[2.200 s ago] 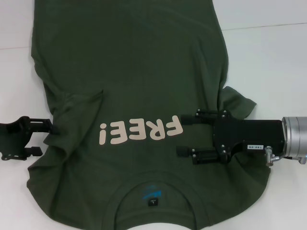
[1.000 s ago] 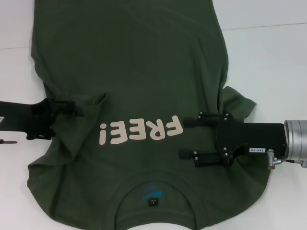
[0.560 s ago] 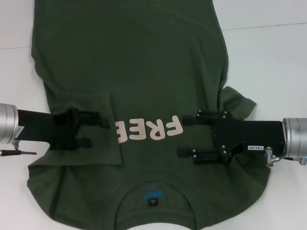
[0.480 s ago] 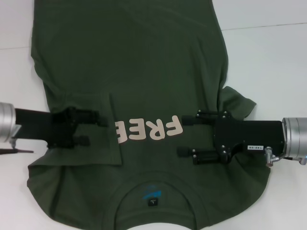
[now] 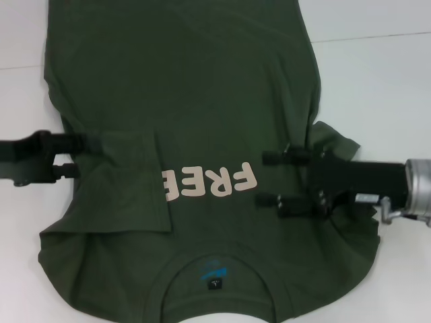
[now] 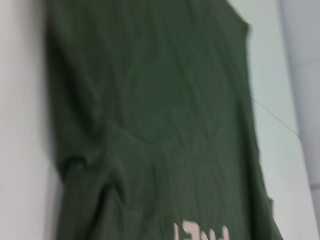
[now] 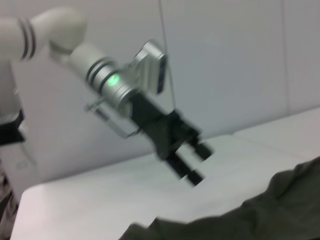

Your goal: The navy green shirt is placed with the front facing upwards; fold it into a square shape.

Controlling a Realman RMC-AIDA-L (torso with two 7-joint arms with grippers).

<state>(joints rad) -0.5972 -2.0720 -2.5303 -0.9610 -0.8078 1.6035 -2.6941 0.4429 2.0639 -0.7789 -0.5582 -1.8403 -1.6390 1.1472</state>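
The navy green shirt (image 5: 202, 87) lies face up on the white table, collar and neck label (image 5: 213, 284) toward me. Its left sleeve flap (image 5: 124, 182) is folded inward over the front and hides the end of the cream lettering (image 5: 209, 182). My left gripper (image 5: 73, 157) hovers open and holds nothing at the shirt's left edge; the right wrist view shows it (image 7: 200, 164) above the table. My right gripper (image 5: 266, 179) stands open over the shirt's right side, beside the lettering. The right sleeve (image 5: 333, 141) lies spread outward. The left wrist view shows the shirt's body (image 6: 150, 125).
The white table (image 5: 377, 87) has bare surface on both sides of the shirt, with a seam line across its far part. A pale wall (image 7: 240, 65) rises behind the table. The shirt's hem runs out of view at the far side.
The left gripper carried the left sleeve inward over the lettering, let it go, and pulled back to the shirt's left edge. The right gripper shifted slightly right and tilted.
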